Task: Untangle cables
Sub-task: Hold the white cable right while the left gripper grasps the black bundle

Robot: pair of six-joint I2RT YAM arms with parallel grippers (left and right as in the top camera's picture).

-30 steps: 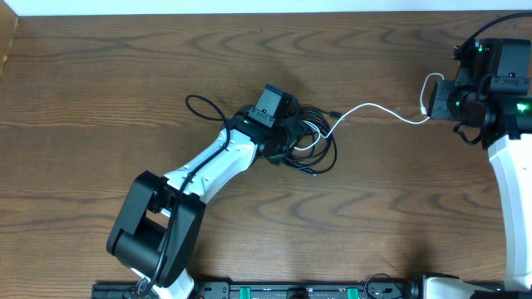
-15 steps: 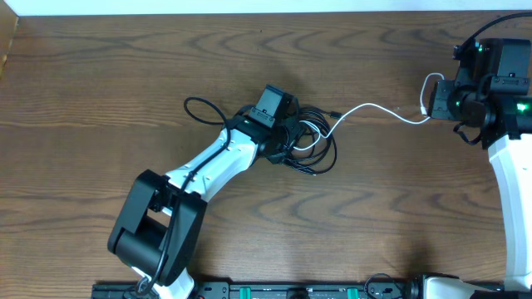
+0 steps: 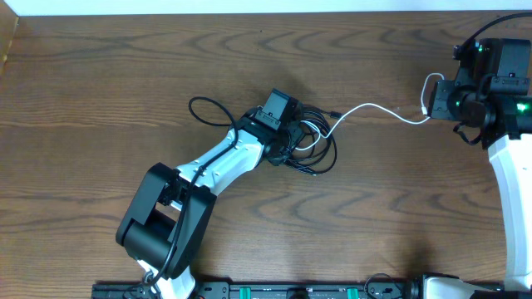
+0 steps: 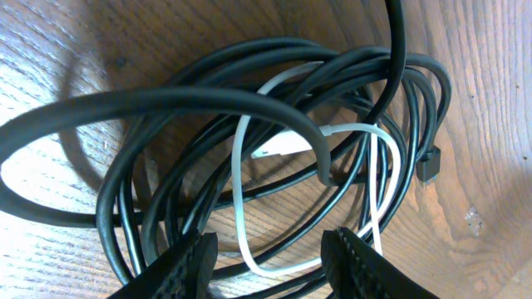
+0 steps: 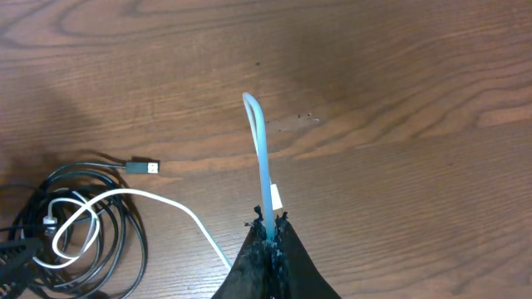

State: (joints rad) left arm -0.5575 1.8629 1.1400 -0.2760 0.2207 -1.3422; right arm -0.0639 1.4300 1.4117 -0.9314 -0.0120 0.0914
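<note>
- Overhead view shows the left hand (image 3: 288, 139) down on the bundle (image 3: 320, 149) in the middle of the tabletop (image 3: 100, 83). The right hand (image 3: 435, 104) is well apart from it, and the white cable (image 3: 378, 108) is stretched between the two.
- Left hand stands spread. Its fingers (image 4: 184, 264) straddle a loop of the white cable and several strands of the black cables (image 4: 283, 48), which lie just ahead of the tips and between them. Nothing is pinched.
- Right hand is pressed together on the white cable, which rises in a short arch just ahead of its fingertips, then runs off to the bundle at its lower left.
- Likely trouble: with so many strands in the gap, a pinch would probably catch white and black together. Any pull would then drag the whole knot rather than free one cord.
- If the left hand clamps the white loop while the right hand pulls, that cable could go taut. It might then slip from the right hand's thin grip or cinch the coils tighter.
- The arm's own thick black cord (image 4: 166, 100) crosses just above the bundle and could snag a loop on lifting.
</note>
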